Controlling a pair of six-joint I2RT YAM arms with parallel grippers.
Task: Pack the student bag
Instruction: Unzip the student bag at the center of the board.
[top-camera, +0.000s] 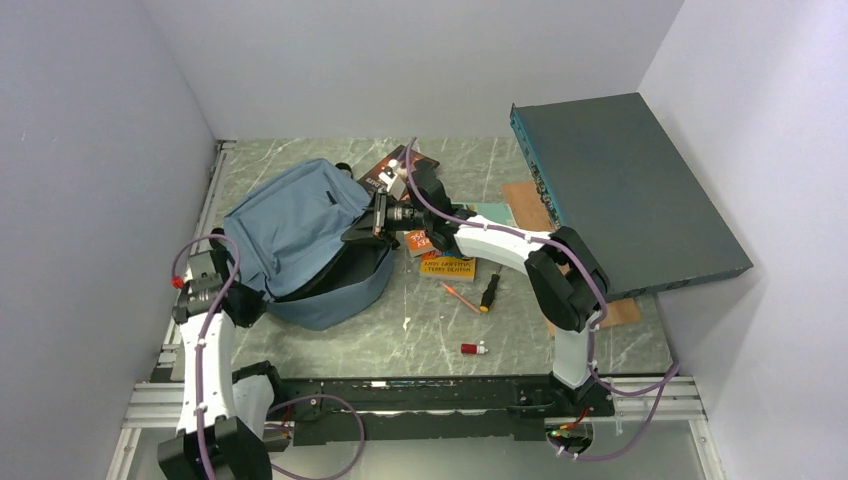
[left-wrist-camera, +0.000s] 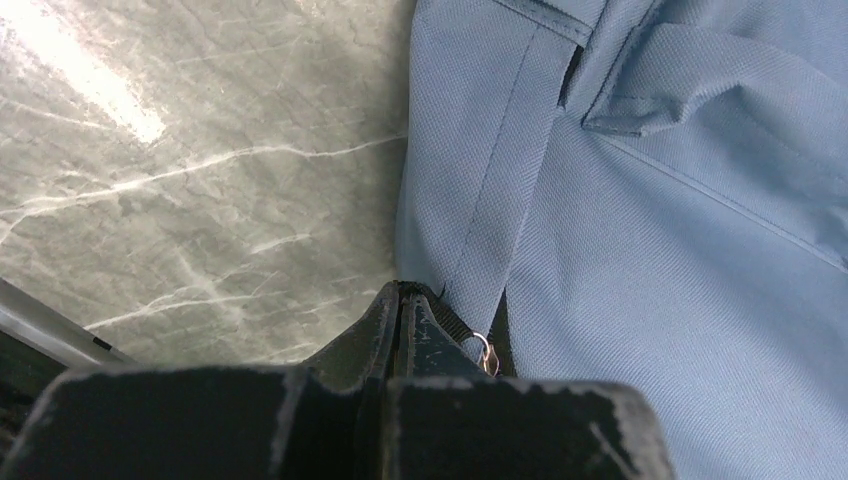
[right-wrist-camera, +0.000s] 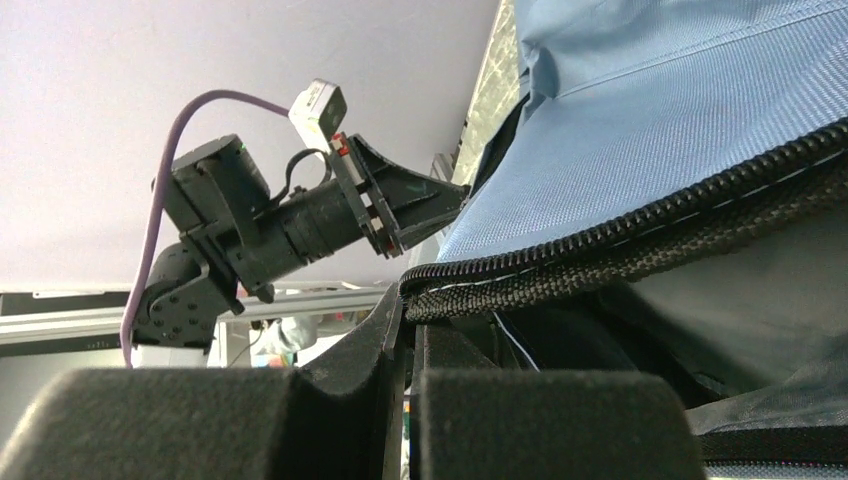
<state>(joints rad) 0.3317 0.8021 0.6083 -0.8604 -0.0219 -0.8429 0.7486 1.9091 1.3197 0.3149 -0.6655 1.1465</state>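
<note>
The student bag (top-camera: 295, 228) is a dusty-blue backpack lying left of the table's middle, with its main opening gaping toward the right. My left gripper (top-camera: 247, 298) is at the bag's near-left corner. In the left wrist view the jaws (left-wrist-camera: 405, 292) are pressed together on a black strap tab with a small metal ring (left-wrist-camera: 483, 351) at the blue fabric's (left-wrist-camera: 660, 250) edge. My right gripper (top-camera: 366, 230) is at the opening's upper lip. In the right wrist view it is (right-wrist-camera: 408, 292) shut on the black zipper edge (right-wrist-camera: 620, 235), holding it lifted. The dark interior (right-wrist-camera: 640, 340) shows below.
Books (top-camera: 446, 258) lie right of the bag, and another book (top-camera: 392, 168) lies behind it. A black-handled screwdriver (top-camera: 490, 292), an orange pen (top-camera: 460, 296) and a small red item (top-camera: 473, 348) lie on the marble. A dark teal flat box (top-camera: 625, 190) rests tilted at the right over cardboard (top-camera: 526, 204).
</note>
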